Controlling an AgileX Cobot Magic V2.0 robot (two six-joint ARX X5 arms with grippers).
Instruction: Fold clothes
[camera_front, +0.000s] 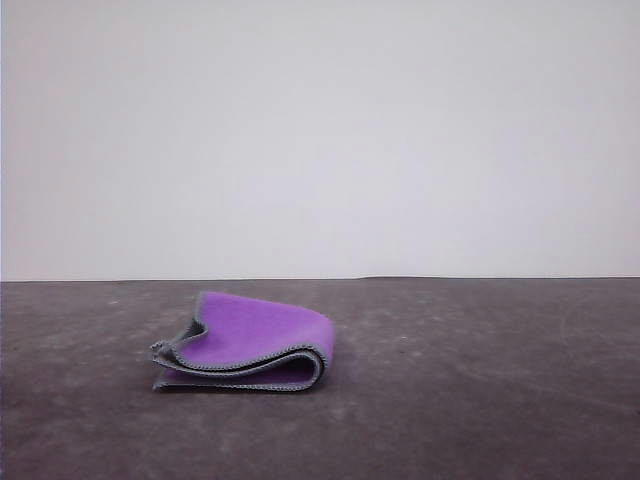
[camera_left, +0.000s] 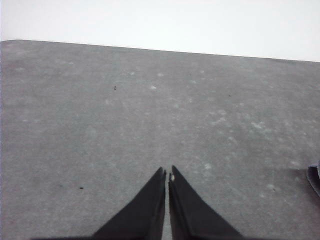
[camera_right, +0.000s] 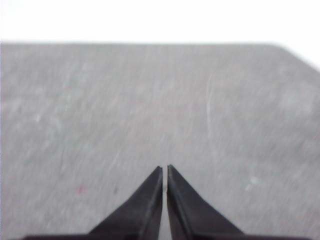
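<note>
- Purple cloth (camera_front: 248, 343) lying folded over on the dark grey surface (camera_front: 480, 400), purple face out, grey stitched edging along the layers, rounded fold on one side, loose edges splayed on the other.
- Left hand (camera_left: 167, 175) pinched closed, tips meeting, gripping nothing; bare surface ahead of it. Dark sliver (camera_left: 314, 179) off to its side at frame edge, possibly cloth edge, too little to confirm.
- Right hand (camera_right: 164, 170) likewise closed on nothing; blurred surface ahead, no cloth near it.
- Risk: top layer springy, bulging; likely to slide or spring open if nudged off-centre.
- Risk: any regrasp with tips closed would push the cloth rather than pinch it; opening needed first.
- Risk: catching a single layer would undo the fold.
- Surroundings: plain pale wall (camera_front: 320, 130) behind; no obstruction between either hand and cloth apparent.
</note>
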